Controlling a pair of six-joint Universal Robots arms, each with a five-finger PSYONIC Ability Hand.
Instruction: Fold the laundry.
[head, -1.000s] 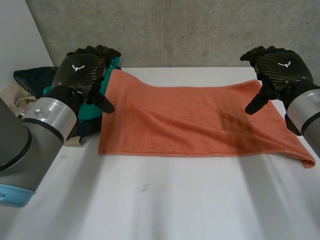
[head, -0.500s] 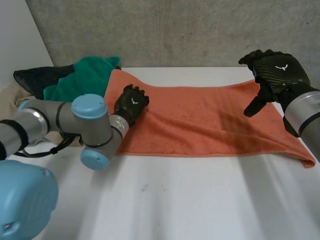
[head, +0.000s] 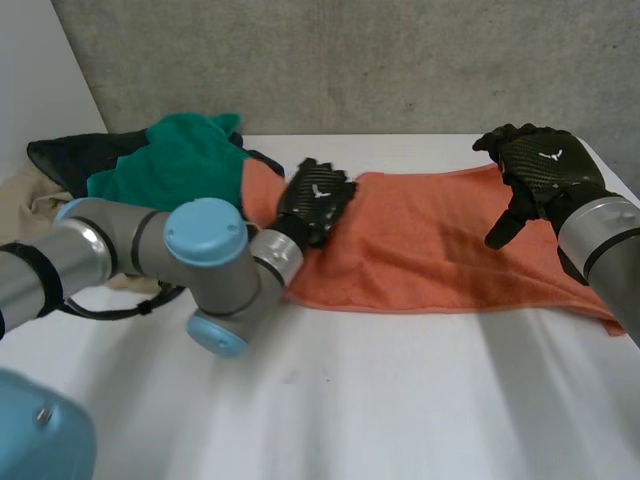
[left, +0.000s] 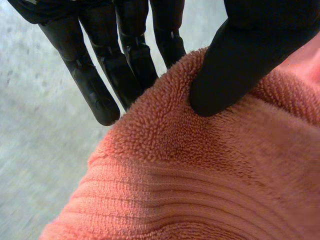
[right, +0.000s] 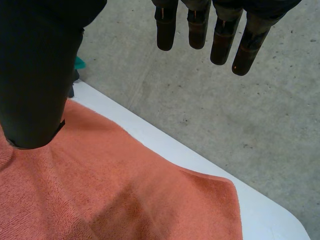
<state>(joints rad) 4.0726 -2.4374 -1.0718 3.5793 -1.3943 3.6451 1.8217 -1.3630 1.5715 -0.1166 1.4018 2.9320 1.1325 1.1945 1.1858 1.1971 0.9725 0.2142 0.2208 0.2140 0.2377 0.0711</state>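
While a heap of unfolded laundry, a green cloth uppermost, waited at ten o'clock on the white table, the left hand sat at about eleven o'clock, thumb and fingers pinched on a raised ridge of the orange towel near its far left edge. The towel lay wide across the table from eleven to three o'clock, bunched at the left end around that grasp and flatter toward the right. At two o'clock the right hand hovered high above the far right corner, fingers loose and apart, holding nothing. The task looked barely begun: this fold was not yet made, and the whole heap remained.
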